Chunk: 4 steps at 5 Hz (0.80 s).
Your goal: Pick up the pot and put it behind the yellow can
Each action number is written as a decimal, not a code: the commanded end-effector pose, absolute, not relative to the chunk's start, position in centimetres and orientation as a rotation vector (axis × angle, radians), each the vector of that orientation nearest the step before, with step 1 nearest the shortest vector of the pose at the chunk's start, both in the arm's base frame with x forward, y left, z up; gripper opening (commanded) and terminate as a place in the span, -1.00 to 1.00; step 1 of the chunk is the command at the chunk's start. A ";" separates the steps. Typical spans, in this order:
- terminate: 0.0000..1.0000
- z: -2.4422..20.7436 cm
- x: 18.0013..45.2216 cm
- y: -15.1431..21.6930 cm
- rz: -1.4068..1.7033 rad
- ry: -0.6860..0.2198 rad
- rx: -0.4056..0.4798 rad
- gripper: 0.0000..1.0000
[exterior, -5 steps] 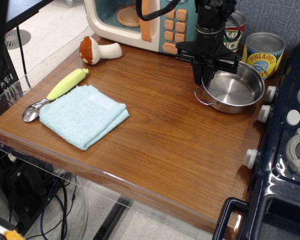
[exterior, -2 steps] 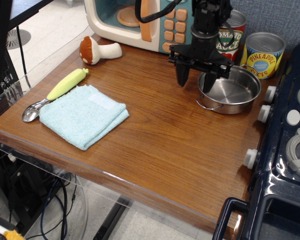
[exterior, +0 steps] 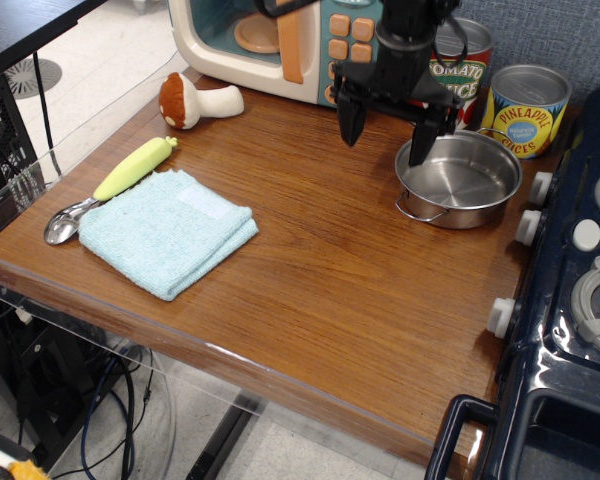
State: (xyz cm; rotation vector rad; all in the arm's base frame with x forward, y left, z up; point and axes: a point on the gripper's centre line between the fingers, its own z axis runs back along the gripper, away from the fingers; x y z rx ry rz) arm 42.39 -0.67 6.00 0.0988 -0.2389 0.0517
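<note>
The shiny steel pot (exterior: 462, 180) with wire loop handles sits on the wooden table, directly in front of the yellow "Pineapple Slices" can (exterior: 526, 108) and touching or nearly touching it. My gripper (exterior: 383, 134) hangs above the pot's left rim, open wide and empty. One black finger (exterior: 347, 120) is left of the pot, the other finger (exterior: 420, 140) is over the pot's inner left edge. Nothing is held.
A red "Tomato Sauce" can (exterior: 458, 62) stands left of the yellow can. A toy microwave (exterior: 280, 40) is at the back. A toy mushroom (exterior: 195, 101), a blue towel (exterior: 167, 230) and a yellow-handled spoon (exterior: 110, 185) lie at left. A dark toy stove (exterior: 580, 290) borders the right.
My gripper opened, let go of the pot's rim and rose. The pot stayed in almost the same place and now rests on the table.
</note>
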 end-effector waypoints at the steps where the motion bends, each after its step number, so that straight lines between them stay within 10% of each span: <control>1: -1.00 12.9 40.9 -0.2 0.028 -0.407 0.056 1.00; 3: -1.00 12.9 40.9 -0.2 0.028 -0.407 0.056 1.00; 4: 1.00 12.9 40.9 -0.2 0.028 -0.407 0.056 1.00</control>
